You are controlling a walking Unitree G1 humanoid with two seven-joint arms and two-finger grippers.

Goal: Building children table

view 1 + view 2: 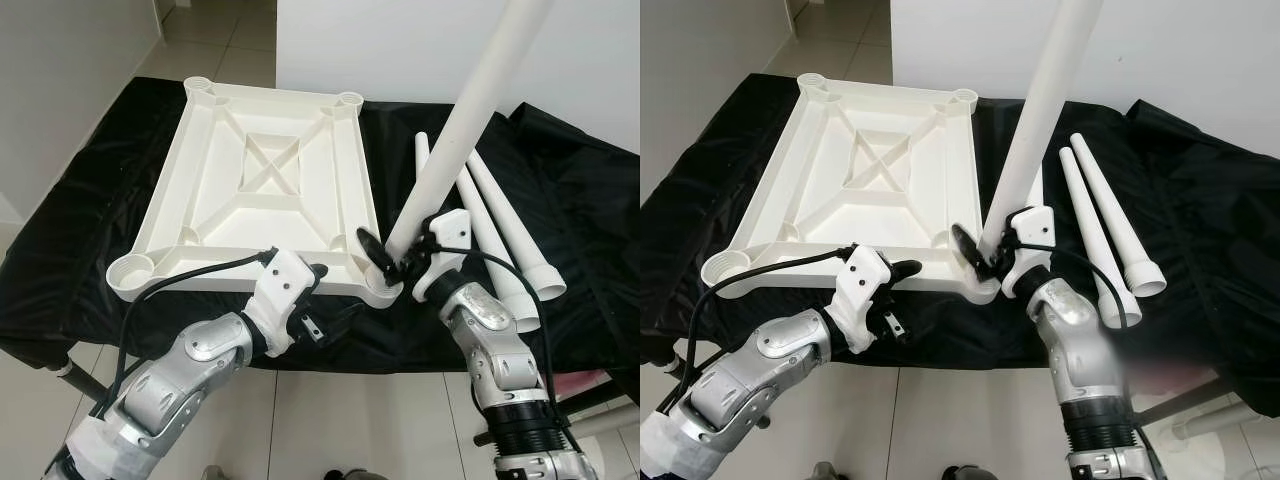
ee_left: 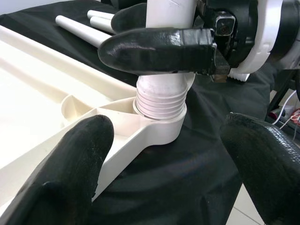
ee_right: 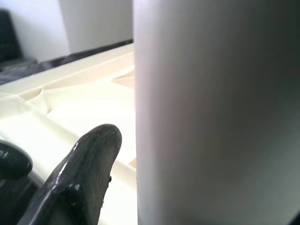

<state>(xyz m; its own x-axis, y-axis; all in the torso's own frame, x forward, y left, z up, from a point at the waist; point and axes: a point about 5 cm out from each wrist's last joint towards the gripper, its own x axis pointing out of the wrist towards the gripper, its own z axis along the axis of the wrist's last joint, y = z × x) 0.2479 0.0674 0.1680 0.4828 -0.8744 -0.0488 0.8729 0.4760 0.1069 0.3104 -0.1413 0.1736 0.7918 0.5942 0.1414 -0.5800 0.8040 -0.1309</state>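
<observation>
The white plastic tabletop [image 1: 200, 170] lies upside down on a black cloth. A long white leg [image 1: 470, 110] stands tilted in its near right corner socket [image 2: 159, 126], with the threaded end [image 2: 159, 101] partly entered. My right gripper [image 1: 392, 262] is open around the leg just above the socket; one of its fingers [image 2: 154, 44] crosses the leg's base. My left gripper [image 1: 335, 293] hovers open at the tabletop's front edge, just left of that socket, holding nothing. Its fingertips [image 2: 61, 173] frame the socket in the left wrist view.
More white legs [image 1: 500, 215] lie on the black cloth [image 1: 580, 200] to the right of the tabletop. Round sockets sit at the near left corner [image 1: 132, 270] and both far corners. The cloth's front edge drops to tiled floor [image 1: 330, 420]. A white wall [image 1: 400, 40] stands behind.
</observation>
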